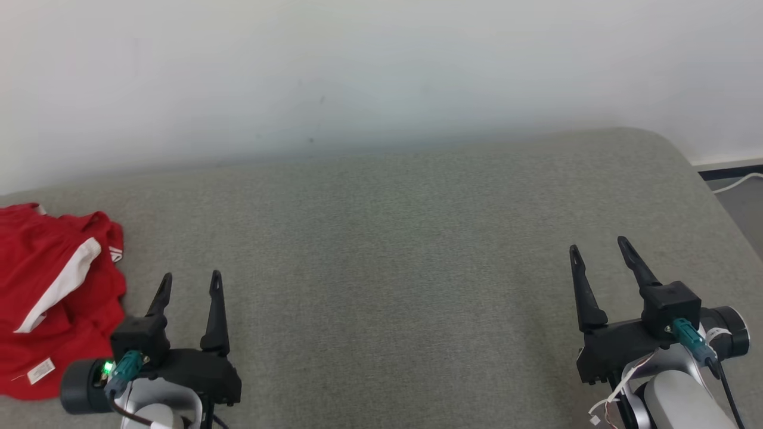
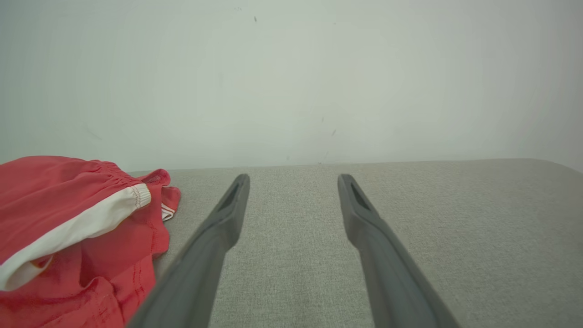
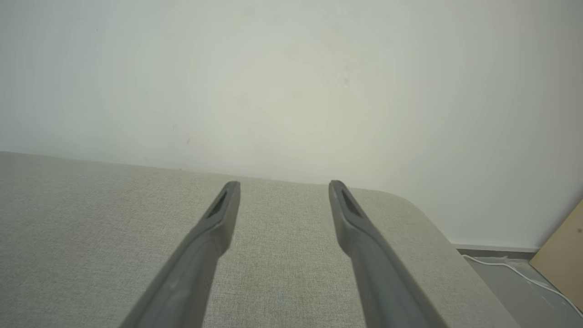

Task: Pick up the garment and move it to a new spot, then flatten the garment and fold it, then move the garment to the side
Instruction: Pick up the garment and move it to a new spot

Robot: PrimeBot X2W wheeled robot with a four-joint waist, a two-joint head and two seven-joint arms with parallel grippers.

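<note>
While head view showed the red garment crumpled at the cushion's left, cut off by frame, right wrist showed a tan board. Left end effector and right end effector stood wide, empty.

Grey fabric bed, crumpled red garment (far left)

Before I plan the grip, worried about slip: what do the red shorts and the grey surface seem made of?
Red shorts: thin, smooth sports fabric, probably polyester; soft crumples, gathered elastic waistband. Grey surface: matte woven upholstery, visibly coarse weave.
</note>
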